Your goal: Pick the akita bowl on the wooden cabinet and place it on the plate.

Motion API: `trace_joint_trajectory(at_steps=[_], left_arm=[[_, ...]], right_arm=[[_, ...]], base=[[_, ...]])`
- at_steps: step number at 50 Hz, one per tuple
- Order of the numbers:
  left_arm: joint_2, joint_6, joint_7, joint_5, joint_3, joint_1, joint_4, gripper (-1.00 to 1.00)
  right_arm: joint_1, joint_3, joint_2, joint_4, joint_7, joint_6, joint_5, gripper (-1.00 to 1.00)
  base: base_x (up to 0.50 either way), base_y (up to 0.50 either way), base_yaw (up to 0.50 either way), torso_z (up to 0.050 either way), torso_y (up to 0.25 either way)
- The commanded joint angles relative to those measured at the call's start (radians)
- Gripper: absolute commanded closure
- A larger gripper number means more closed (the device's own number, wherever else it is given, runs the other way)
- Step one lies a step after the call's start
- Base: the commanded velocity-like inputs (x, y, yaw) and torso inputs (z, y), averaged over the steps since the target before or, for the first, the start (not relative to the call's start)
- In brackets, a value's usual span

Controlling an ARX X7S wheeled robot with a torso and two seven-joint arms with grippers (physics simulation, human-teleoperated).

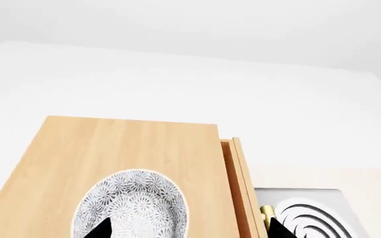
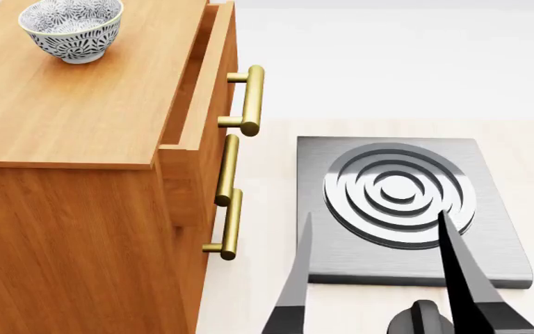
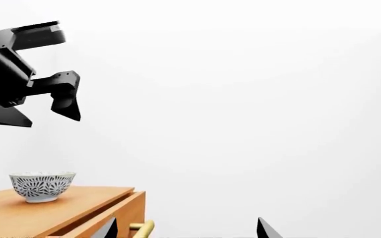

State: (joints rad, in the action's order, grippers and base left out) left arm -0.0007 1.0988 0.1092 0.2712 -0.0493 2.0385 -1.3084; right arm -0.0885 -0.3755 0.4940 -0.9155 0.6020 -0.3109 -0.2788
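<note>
Both tools spread open and empty, left tool [image 3: 45, 106] apparently well above akita bowl [image 3: 42, 186] on wooden cabinet [image 2: 81, 125].

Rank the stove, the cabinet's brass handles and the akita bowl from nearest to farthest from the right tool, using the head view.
1. Stove: directly beneath the right tool.
2. Brass handles: on the cabinet front, to the tool's left.
3. Akita bowl: on the wooden cabinet top, far left corner.

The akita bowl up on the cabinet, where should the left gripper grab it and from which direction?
Probably by the rim, from straight above. The akita bowl stands upright and open-mouthed on the wooden cabinet, so one finger can go inside and one outside. The left gripper is above it, jaws apart.
</note>
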Motion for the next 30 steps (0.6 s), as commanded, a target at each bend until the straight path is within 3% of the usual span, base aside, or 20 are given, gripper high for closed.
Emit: trace_joint_trajectory(at_steps=[1, 5, 6, 15, 22, 30], left_arm=[[-0.001, 0.035, -0.01, -0.111, 0.041, -0.008, 0.0, -1.0], [-0.009, 0.044, -0.015, -0.187, 0.107, -0.007, 0.0, -1.0], [-0.022, 0.047, 0.039, -0.184, 0.17, -0.01, 0.0, -1.0], [-0.047, 0.057, 0.032, -0.252, 0.217, 0.006, 0.0, -1.0], [-0.062, 0.057, 0.042, -0.267, 0.223, 0.022, 0.0, -1.0], [-0.061, 0.057, 0.031, -0.297, 0.121, 0.041, 0.0, -1.0]], right_arm=[[-0.003, -0.005, 0.0, 0.013, -0.001, 0.007, -0.001, -1.0], [-0.004, -0.007, 0.0, 0.015, -0.001, 0.009, -0.003, -1.0], [-0.006, -0.011, -0.001, 0.017, -0.001, 0.007, 0.001, -1.0], [-0.007, -0.019, -0.002, 0.025, -0.002, 0.01, 0.002, -1.0], [-0.008, -0.019, -0.001, 0.027, -0.001, 0.01, -0.002, -1.0], [-0.01, -0.025, 0.0, 0.029, 0.0, 0.009, 0.0, -1.0]], base=[[0.0, 0.0, 0.0, 0.0, 0.0], [0.0, 0.0, 0.0, 0.0, 0.0], [0.0, 0.0, 0.0, 0.0, 0.0], [0.0, 0.0, 0.0, 0.0, 0.0], [0.0, 0.0, 0.0, 0.0, 0.0], [0.0, 0.0, 0.0, 0.0, 0.0]])
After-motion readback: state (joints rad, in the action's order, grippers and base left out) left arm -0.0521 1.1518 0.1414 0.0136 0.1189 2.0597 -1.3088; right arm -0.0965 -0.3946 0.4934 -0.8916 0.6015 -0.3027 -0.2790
